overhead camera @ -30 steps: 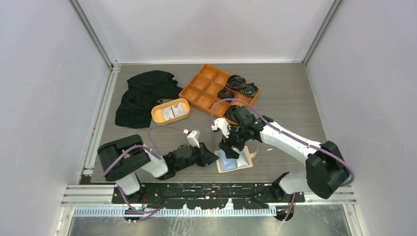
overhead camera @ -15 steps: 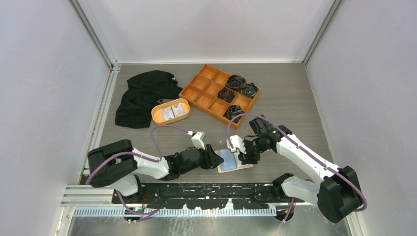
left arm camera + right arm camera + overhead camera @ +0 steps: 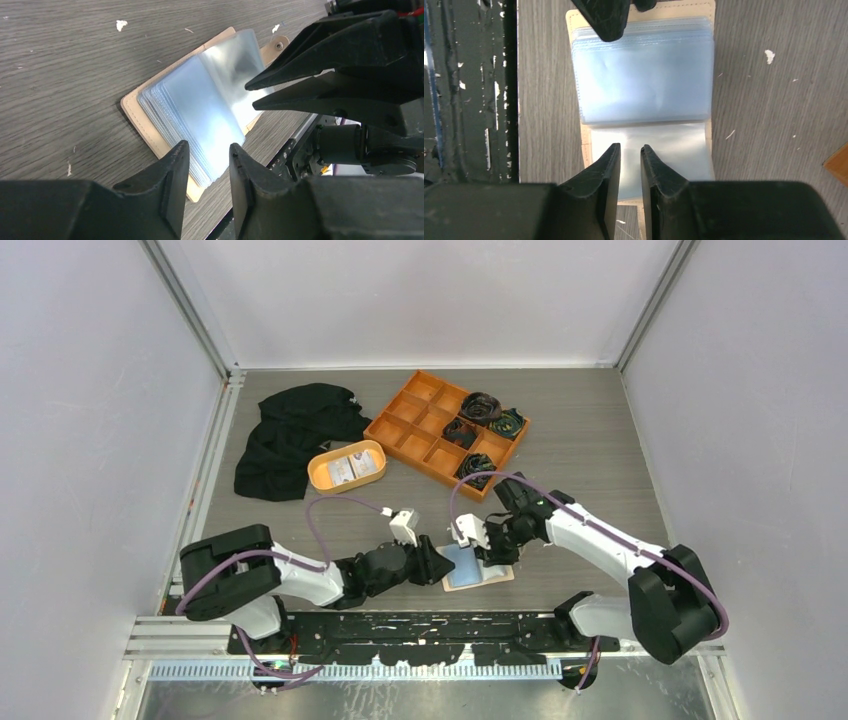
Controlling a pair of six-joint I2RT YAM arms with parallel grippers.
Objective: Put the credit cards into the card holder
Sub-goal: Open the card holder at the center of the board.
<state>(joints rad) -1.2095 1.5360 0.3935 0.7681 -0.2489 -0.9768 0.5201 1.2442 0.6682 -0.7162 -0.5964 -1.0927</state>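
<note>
Grey wood-grain table (image 3: 600,440): tan stitched card holder (image 3: 468,568) lies open, long axis left-right, glossy clear sleeves (image 3: 644,85) fanned. Left gripper (image 3: 207,150) parted; right gripper (image 3: 630,149) nearly closed, grip unclear.

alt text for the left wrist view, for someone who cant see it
An open beige card holder with clear plastic sleeves lies on a grey wood-grain table. The left hand shows at the bottom, fingers apart at the holder's near edge, and the right hand juts in from the right, fingertips narrowly apart by the far sleeves.
</note>
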